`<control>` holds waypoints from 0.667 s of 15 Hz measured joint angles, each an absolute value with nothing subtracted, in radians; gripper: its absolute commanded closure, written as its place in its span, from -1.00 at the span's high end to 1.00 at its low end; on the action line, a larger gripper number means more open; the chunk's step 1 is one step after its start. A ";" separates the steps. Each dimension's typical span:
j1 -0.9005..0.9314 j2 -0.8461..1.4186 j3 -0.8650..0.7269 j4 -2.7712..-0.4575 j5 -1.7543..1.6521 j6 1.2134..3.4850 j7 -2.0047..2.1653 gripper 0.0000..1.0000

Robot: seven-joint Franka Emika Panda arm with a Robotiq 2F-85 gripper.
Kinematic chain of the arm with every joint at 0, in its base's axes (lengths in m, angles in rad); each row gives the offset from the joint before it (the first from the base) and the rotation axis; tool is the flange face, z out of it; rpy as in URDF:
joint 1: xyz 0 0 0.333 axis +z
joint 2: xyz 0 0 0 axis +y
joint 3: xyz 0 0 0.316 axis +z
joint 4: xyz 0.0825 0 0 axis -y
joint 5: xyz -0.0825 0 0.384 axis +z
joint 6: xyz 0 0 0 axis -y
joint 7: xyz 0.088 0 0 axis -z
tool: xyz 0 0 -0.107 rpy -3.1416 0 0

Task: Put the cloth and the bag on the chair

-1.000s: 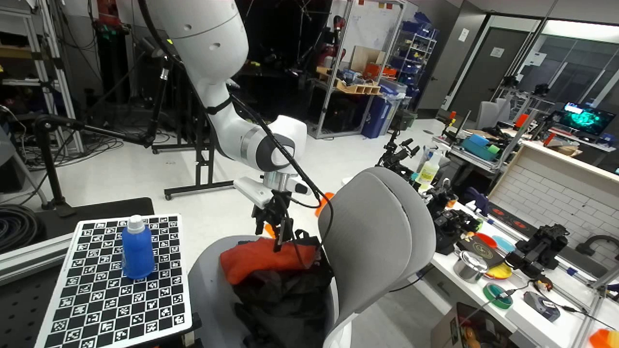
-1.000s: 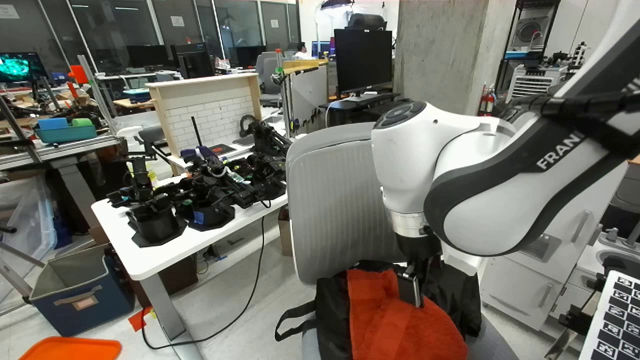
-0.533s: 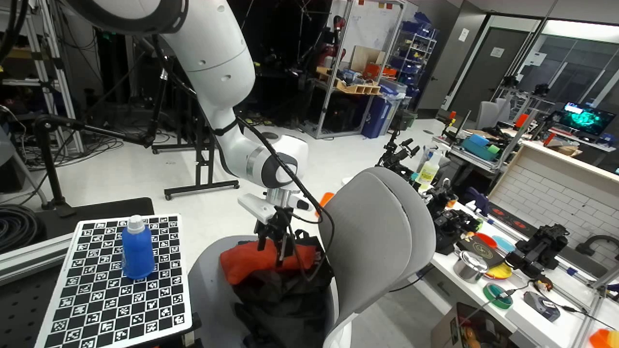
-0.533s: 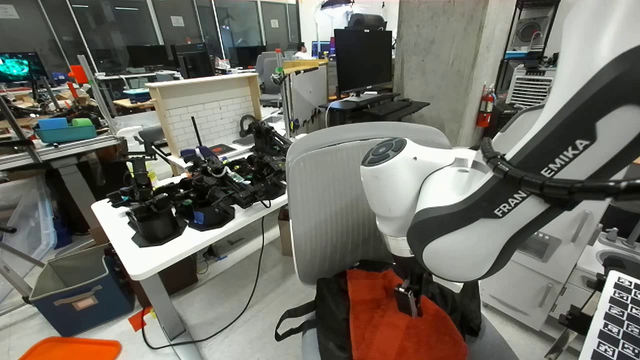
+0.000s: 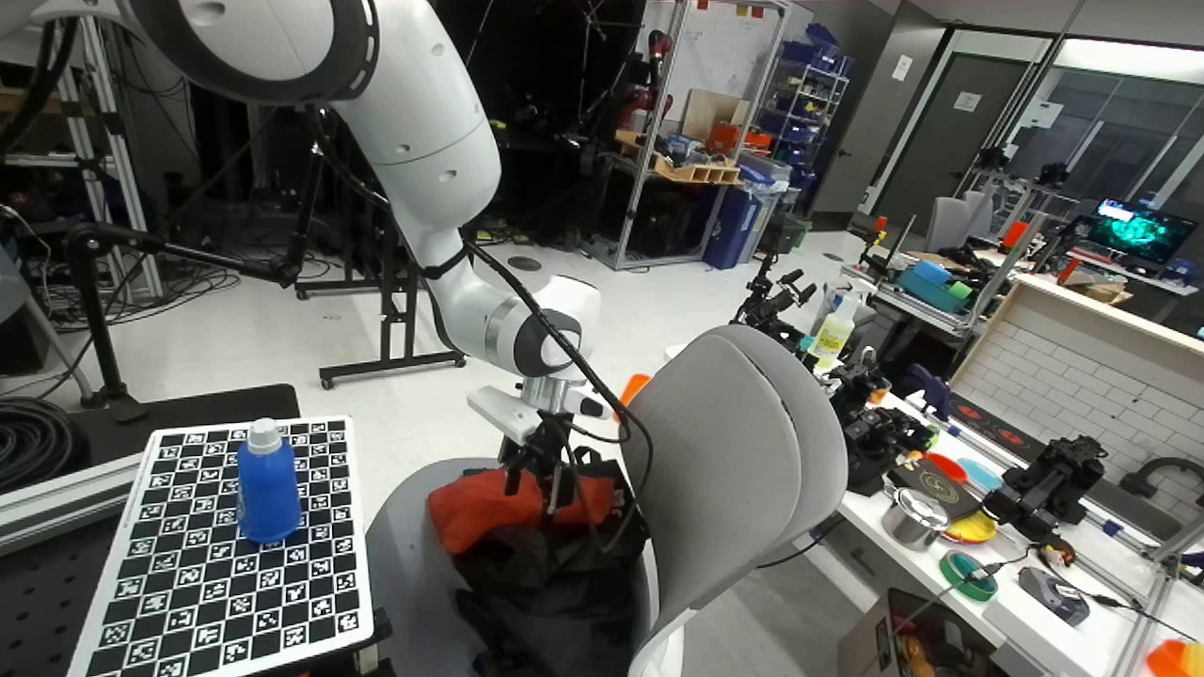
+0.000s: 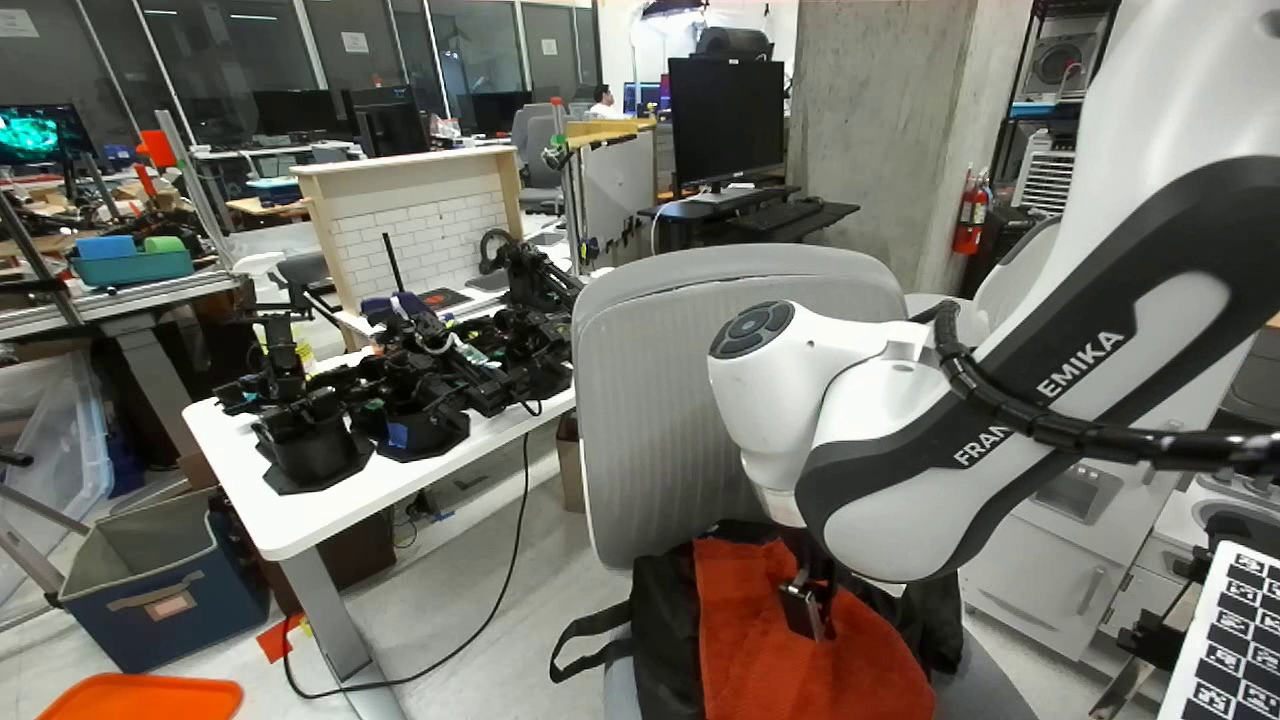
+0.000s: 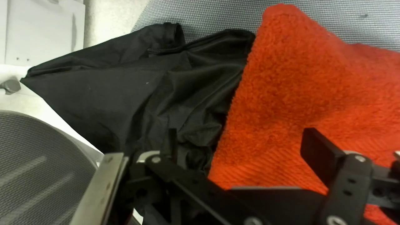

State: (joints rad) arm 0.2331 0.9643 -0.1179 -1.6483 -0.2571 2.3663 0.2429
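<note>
Pointing downward from the white robot arm [image 6: 910, 510] banded in dark grey, the black two-fingered gripper [image 7: 242, 142] stands over a red-orange, rough-piled towelling cloth [image 6: 760, 670]. The jaws are spread wide; in the wrist view, one fingertip appears against a large, soft black fabric bag [image 7: 125, 90] and the other against the cloth, whose edge runs through the gap between them. Whether either fingertip touches the material beneath cannot be told from these angles.

The cloth lies on top of the bag, and the pair rests on the wide rounded seat of a light grey padded office chair [image 6: 670, 430] with a tall backrest. In an exterior view, the bag shows on either side of the cloth, close to the foot of the backrest, and a black strap loop [image 6: 595, 620] extends past the seat. The wrist view shows the bag's surface creased, with one pointed corner seen beyond the seat.

Near the chair, a blue bottle [image 5: 268, 489] with a white cap stands upright on a black-and-white checkered board [image 5: 188, 583]. In an exterior view, a white table [image 6: 260, 520] carries black mechanical devices [image 6: 310, 440]; a dark blue fabric bin [image 6: 140, 640] stands on the floor near the table leg.
</note>
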 measured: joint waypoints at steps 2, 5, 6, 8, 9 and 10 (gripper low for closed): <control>0.238 0.975 -0.119 -1.636 -0.257 2.355 0.245 0.47; 0.244 0.989 -0.119 -1.616 -0.257 2.339 0.248 0.02; 0.244 0.994 -0.119 -1.610 -0.257 2.336 0.248 -0.16; 0.245 1.004 -0.121 -1.599 -0.257 2.334 0.248 -0.46; 0.245 1.007 -0.122 -1.595 -0.258 2.333 0.248 -0.59; 0.245 1.010 -0.123 -1.591 -0.258 2.332 0.248 -0.76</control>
State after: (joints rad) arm 0.2451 1.0101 -0.1232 -1.5913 -0.2583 2.3322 0.2482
